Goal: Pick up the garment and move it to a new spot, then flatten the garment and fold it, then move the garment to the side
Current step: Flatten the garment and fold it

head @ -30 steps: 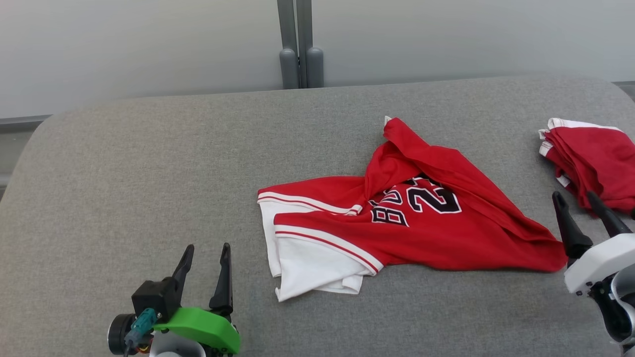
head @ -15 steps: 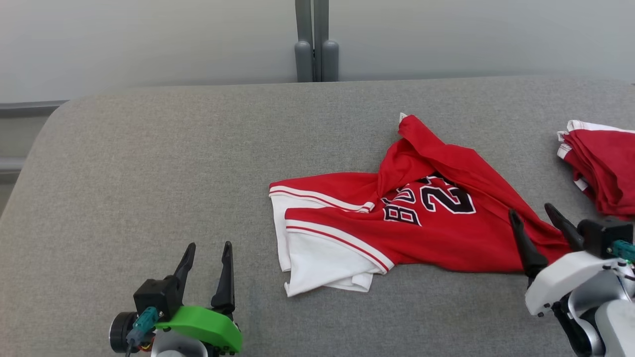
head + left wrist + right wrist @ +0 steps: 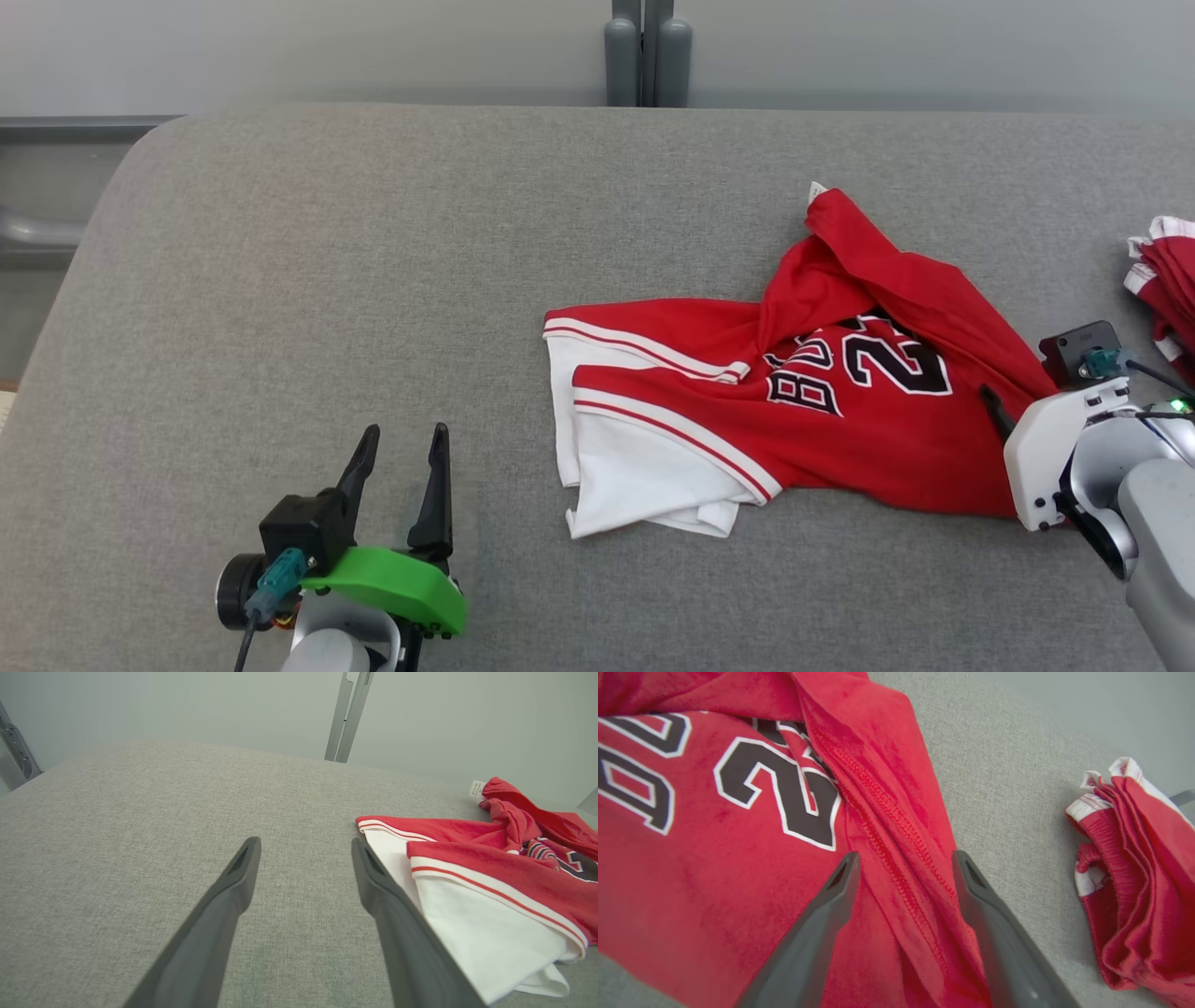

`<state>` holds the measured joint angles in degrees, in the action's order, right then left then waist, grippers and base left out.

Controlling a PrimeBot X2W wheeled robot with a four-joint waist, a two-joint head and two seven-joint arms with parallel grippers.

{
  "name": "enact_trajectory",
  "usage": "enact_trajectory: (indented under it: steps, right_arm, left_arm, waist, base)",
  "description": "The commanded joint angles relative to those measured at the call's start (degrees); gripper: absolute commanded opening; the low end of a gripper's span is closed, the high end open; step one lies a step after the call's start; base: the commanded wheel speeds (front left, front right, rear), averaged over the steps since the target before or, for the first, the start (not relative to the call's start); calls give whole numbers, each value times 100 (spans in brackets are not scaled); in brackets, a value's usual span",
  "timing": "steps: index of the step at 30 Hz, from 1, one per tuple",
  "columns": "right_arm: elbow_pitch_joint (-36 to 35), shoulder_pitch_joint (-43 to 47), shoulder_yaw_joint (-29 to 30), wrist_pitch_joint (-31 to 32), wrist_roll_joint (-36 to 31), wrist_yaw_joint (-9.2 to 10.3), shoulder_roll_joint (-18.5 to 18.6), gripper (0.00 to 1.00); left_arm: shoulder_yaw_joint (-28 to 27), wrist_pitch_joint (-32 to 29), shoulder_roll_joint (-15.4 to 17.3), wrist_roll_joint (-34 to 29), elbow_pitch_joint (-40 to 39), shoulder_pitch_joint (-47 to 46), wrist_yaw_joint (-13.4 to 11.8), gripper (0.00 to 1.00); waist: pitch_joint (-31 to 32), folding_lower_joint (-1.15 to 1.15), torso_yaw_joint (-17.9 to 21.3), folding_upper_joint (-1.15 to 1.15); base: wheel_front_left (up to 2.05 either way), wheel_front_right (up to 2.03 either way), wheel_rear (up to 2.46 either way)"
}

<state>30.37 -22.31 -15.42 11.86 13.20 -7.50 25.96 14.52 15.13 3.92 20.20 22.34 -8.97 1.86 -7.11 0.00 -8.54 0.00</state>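
Note:
The garment (image 3: 794, 411) is a crumpled red jersey with black numbers and a white panel, lying right of centre on the grey padded table (image 3: 355, 261). My right gripper (image 3: 906, 855) is open over the garment's (image 3: 714, 868) right end, its fingers straddling a stitched red fold. In the head view one dark fingertip (image 3: 990, 401) shows on the red cloth beside the white wrist. My left gripper (image 3: 405, 431) stands open near the front left, apart from the garment's white hem (image 3: 467, 924). Nothing lies between the left gripper's (image 3: 304, 840) fingers.
A second red and white garment (image 3: 1167, 280) lies bunched at the table's right edge, close to my right wrist, and the right wrist view has it (image 3: 1134, 872) too. Grey upright posts (image 3: 644, 51) stand behind the table's far edge. Bare grey table spreads to the left.
The camera has shifted, so the whole scene sits further right. Relative to the garment, my right gripper has moved left from beside its right corner to over it. The left gripper has stayed put.

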Motion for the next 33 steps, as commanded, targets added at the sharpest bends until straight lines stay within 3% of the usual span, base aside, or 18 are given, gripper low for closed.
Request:
enact_trajectory:
  steps: [1, 9, 15, 16, 17, 18, 19, 21, 23, 24, 26, 28, 33]
  right_arm:
    - [131, -143, -37, 14, -73, 2, 44, 100]
    - [783, -617, -70, -178, -69, 2, 26, 100]
    - [888, -839, -430, -393, 112, 2, 1, 100]
    - [903, -860, -506, -393, 155, 2, 6, 92]
    - [926, -888, -581, -403, 207, 2, 25, 60]
    - [949, -916, -635, -413, 229, 2, 48, 50]
    - [978, -954, -698, -440, 265, 2, 66, 50]
    - [1031, -1012, -775, -488, 305, 2, 75, 67]
    - [1105, -1073, -836, -525, 347, 2, 88, 66]
    - [1138, -1105, -851, -543, 362, 2, 100, 50]
    - [1220, -1194, -818, -594, 378, 2, 132, 39]
    - [1302, -1283, -744, -656, 392, 2, 136, 0]
    - [1473, -1546, -446, -803, 579, 2, 135, 0]
  left_arm:
    - [-22, -1, -9, -9, -1, -105, 14, 100]
    - [-51, -1, -30, -61, -31, -133, 27, 100]
    - [-62, -1, -42, -96, -17, -146, 21, 100]
    - [-60, 0, -46, -103, -13, -146, 19, 100]
    - [-59, 0, -48, -108, -11, -150, 16, 100]
    - [-58, 0, -48, -109, -9, -158, 17, 100]
    - [-57, 0, -49, -108, -4, -175, 20, 100]
    - [-60, 0, -53, -112, 2, -199, 29, 100]
    - [-68, 0, -56, -117, -3, -207, 37, 100]
    - [-70, 0, -56, -119, -7, -211, 40, 100]
    - [-69, 0, -59, -122, -12, -216, 47, 100]
    - [-80, 0, -60, -131, -25, -225, 49, 100]
    - [-83, 0, -64, -147, -57, -278, 58, 100]
  waist:
    - [-88, 0, -124, 0]
    - [-204, 0, -230, 0]
    - [-272, 0, -235, 0]
    - [-276, 0, -230, 0]
    - [-282, 0, -226, 0]
    - [-288, 0, -224, 0]
    - [-296, 0, -222, 0]
    - [-305, 0, -217, 0]
    - [-316, 0, -209, 0]
    - [-324, 0, -207, 0]
    - [-339, 0, -204, 0]
    - [-373, 0, -197, 0]
    - [-548, 0, -183, 0]
  base:
    - [0, 0, 0]
    - [0, 0, 0]
    - [0, 0, 0]
    - [0, 0, 0]
    - [0, 0, 0]
    - [0, 0, 0]
    - [0, 0, 0]
    - [0, 0, 0]
    - [0, 0, 0]
    - [0, 0, 0]
    - [0, 0, 0]
    - [0, 0, 0]
    - [0, 0, 0]
